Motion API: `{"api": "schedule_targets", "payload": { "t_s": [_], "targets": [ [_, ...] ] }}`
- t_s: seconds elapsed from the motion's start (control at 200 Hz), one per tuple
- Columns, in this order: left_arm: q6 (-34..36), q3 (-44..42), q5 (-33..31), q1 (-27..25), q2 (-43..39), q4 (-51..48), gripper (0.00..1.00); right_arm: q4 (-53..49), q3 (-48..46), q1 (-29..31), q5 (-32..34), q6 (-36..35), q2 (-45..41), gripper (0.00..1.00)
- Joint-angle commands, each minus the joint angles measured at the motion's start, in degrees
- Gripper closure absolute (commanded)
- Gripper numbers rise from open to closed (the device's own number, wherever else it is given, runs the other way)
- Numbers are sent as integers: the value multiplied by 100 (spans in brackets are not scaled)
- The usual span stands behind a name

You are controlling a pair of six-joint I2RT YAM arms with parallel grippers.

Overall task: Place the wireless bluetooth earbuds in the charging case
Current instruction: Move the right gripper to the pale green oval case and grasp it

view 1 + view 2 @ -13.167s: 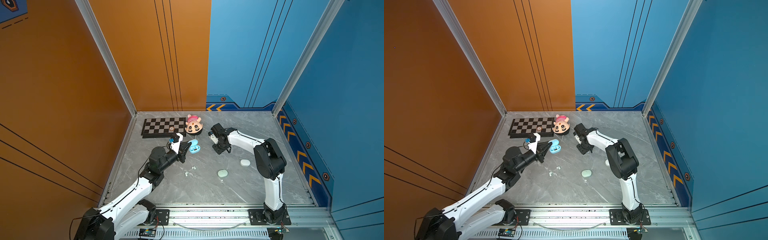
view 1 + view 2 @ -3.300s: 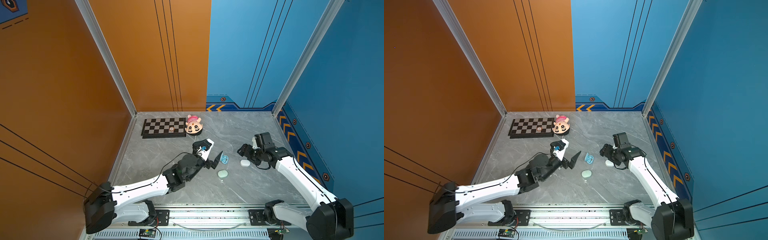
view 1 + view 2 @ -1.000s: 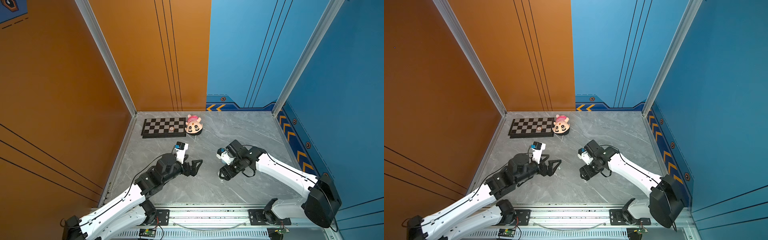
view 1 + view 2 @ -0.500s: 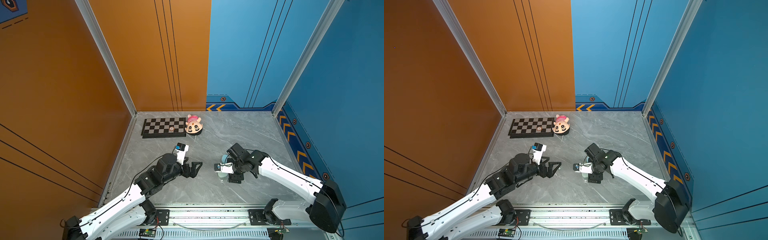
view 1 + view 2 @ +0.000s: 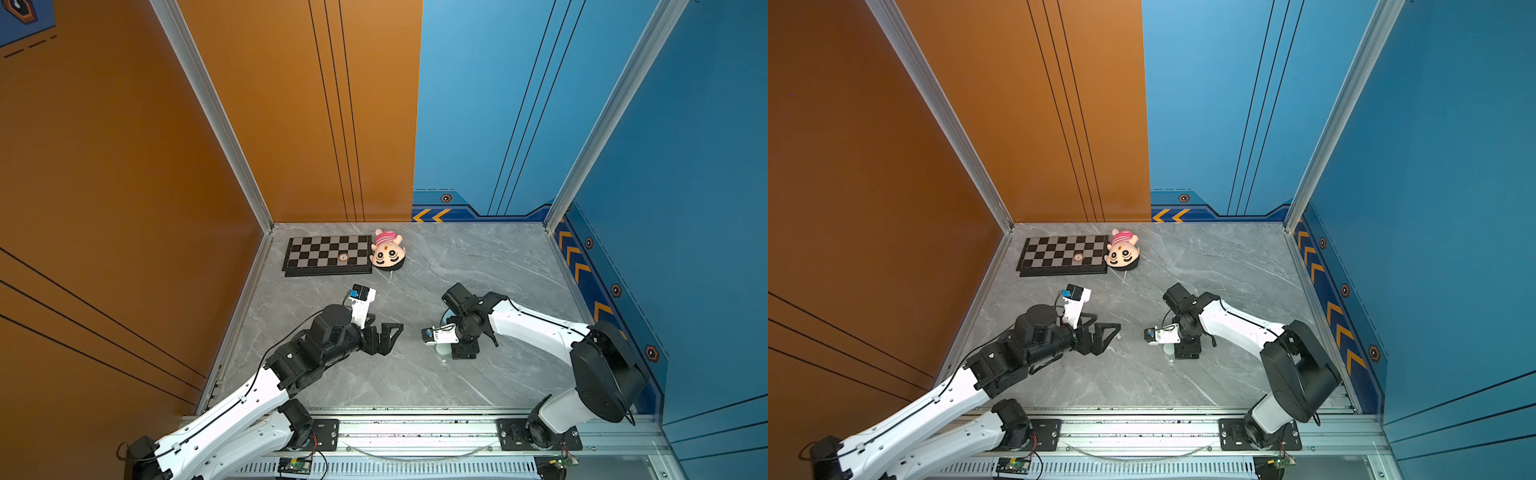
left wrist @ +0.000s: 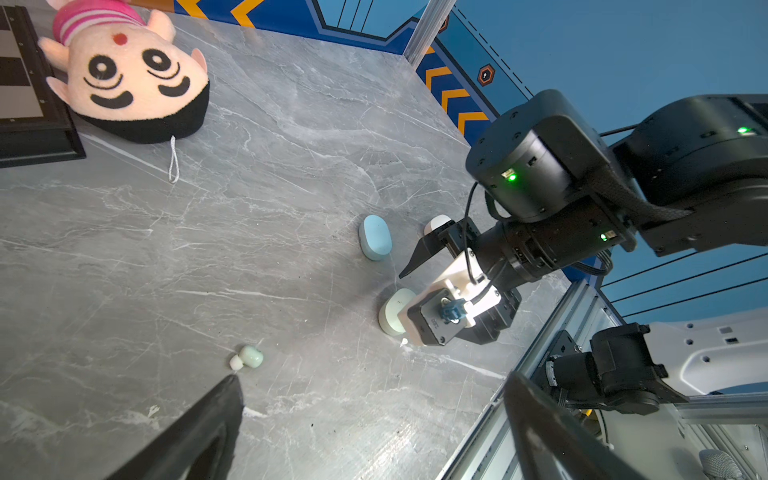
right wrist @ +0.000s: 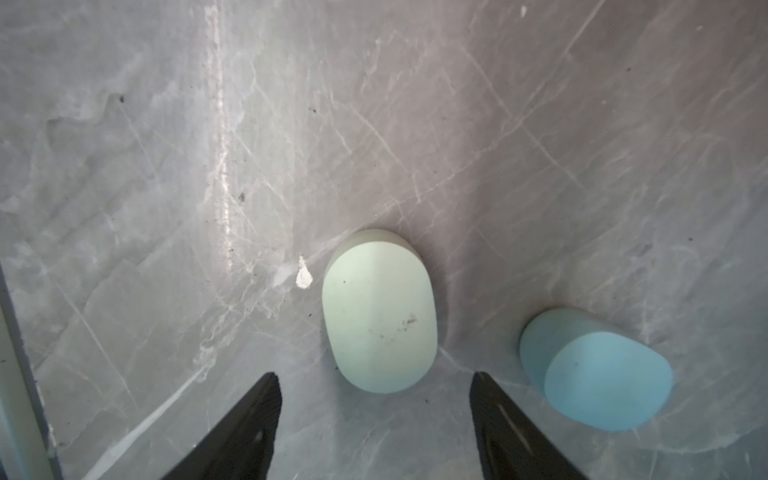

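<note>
The left end effector (image 5: pixel 387 338) gapes fully and grips nothing. One pale green earbud (image 6: pixel 248 357) lies on the grey bench (image 5: pixel 374 382) at its 3 o'clock, just off a fingertip. Further right, the right end effector (image 7: pixel 374 376) hangs over the closed pale green case (image 7: pixel 380 311), jaws apart and empty. A light blue case (image 7: pixel 594 370) lies near, at the green one's 12 o'clock seen from above.

Mint case (image 7: pixel 380 311); light-blue case (image 7: pixel 598 374); black-and-grey chequered board (image 5: pixel 328 253); grey marbled table (image 5: pixel 457 270).
</note>
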Motion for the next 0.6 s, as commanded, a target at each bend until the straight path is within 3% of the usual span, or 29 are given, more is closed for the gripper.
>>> {"api": "schedule_targets", "payload": {
  "t_s": [0.0, 0.35, 0.596],
  "targets": [
    [-15, 140, 169, 121, -9, -176, 2, 116, 232, 54, 50, -87, 220, 28],
    [-60, 52, 229, 326, -248, -269, 2, 256, 255, 80, 50, -44, 553, 38],
    [-118, 17, 271, 415, -285, -283, 2, 326, 161, 81, -37, 12, 552, 56]
  ]
}}
